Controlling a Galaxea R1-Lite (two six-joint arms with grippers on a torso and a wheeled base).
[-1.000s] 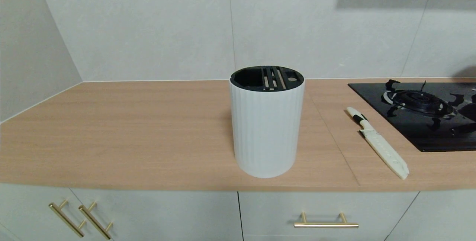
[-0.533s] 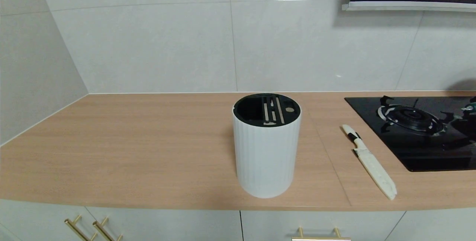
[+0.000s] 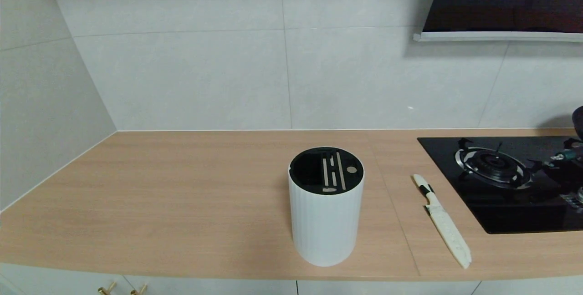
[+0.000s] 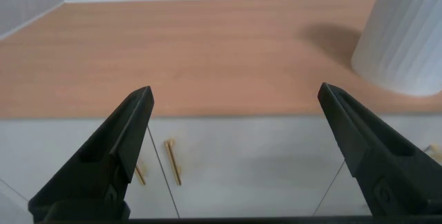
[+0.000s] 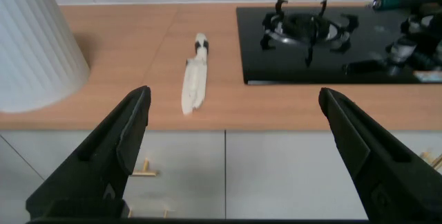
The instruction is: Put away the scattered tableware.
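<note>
Gaping wide, the left claw point(image 4: 235, 91) and right claw point(image 5: 233, 93) grip nothing.

text: none legible | labels: none | numbers: none | signs: none

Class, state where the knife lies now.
In the head view, the knife lies flat on the countertop, right of the white holder, beside the hob.

My left gripper point(image 4: 235, 91) hangs w/ jaws spread wide, level w/ the pale cabinet fronts point(image 4: 255, 162). Beyond the tips is the wooden countertop point(image 4: 207, 51), w/ the white ribbed holder point(image 4: 404, 30) standing upright near the front edge. Two gold handles point(image 4: 173, 163) sit side by side on the cabinet, just under the counter.
</note>
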